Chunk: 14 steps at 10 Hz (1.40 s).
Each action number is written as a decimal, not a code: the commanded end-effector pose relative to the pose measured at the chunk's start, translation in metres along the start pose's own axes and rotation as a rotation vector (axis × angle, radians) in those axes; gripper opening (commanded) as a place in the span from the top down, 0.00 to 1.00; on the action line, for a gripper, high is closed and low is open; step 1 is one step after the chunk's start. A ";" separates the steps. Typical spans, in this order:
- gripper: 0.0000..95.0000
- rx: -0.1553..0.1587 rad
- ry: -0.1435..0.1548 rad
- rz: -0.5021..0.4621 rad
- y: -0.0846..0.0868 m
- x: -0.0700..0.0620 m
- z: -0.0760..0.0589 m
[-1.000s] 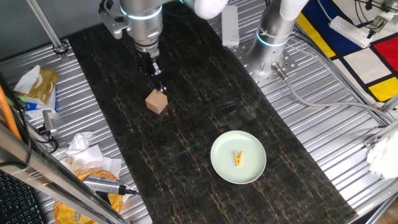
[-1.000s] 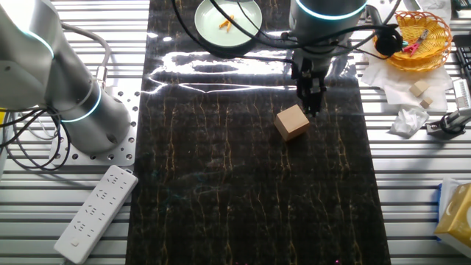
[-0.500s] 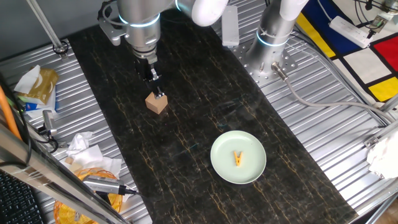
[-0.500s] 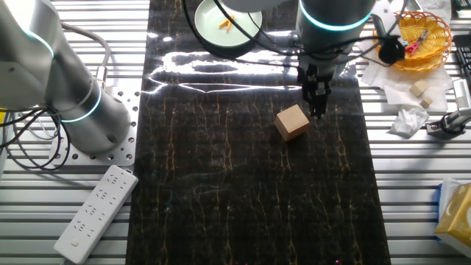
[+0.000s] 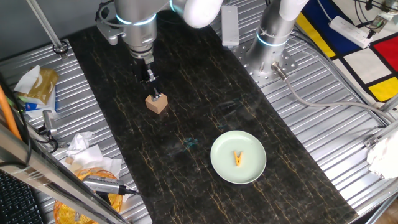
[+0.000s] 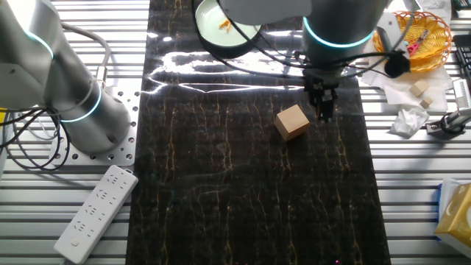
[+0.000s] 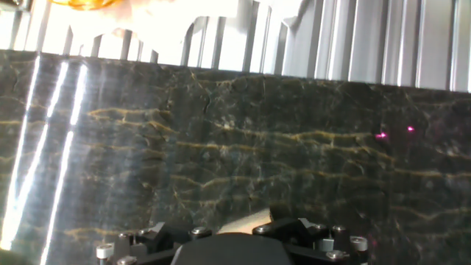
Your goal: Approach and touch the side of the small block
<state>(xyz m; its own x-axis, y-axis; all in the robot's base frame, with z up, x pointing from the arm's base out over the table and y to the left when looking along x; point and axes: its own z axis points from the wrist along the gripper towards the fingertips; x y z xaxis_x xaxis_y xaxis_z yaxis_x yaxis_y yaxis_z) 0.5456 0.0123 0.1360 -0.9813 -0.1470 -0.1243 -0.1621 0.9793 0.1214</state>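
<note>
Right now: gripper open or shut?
Open: the gripper fingers are wide apart, beside the small block. The hand view hides the tips.

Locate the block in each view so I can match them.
One fixed view: block upper left of centre on the dark mat, just below the gripper.
Other fixed view: block right of centre, gripper at its right.
Hand view: not clearly visible.
Shared landmark: green plate.

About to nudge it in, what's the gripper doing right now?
Gripper: open, fingers wide apart, holding nothing, beside the small block.
</note>
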 end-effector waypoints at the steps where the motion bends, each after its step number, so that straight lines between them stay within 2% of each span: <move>1: 0.00 -0.018 -0.013 -0.002 -0.001 -0.004 0.002; 2: 0.20 -0.027 -0.024 -0.010 -0.003 -0.007 0.004; 5: 0.20 -0.039 -0.054 -0.009 -0.007 -0.007 0.016; 6: 0.00 -0.035 -0.053 -0.009 -0.007 -0.006 0.018; 7: 0.00 -0.029 -0.049 -0.004 -0.007 -0.006 0.019; 10: 0.00 -0.014 -0.026 0.012 -0.006 -0.003 0.021; 11: 0.00 -0.012 -0.004 0.024 -0.005 0.000 0.023; 14: 0.00 -0.003 0.026 0.042 -0.002 0.012 0.030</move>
<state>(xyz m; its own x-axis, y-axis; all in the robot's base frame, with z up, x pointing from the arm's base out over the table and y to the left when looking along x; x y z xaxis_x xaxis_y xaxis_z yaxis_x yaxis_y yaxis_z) 0.5376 0.0126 0.1043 -0.9897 -0.1091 -0.0928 -0.1206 0.9843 0.1290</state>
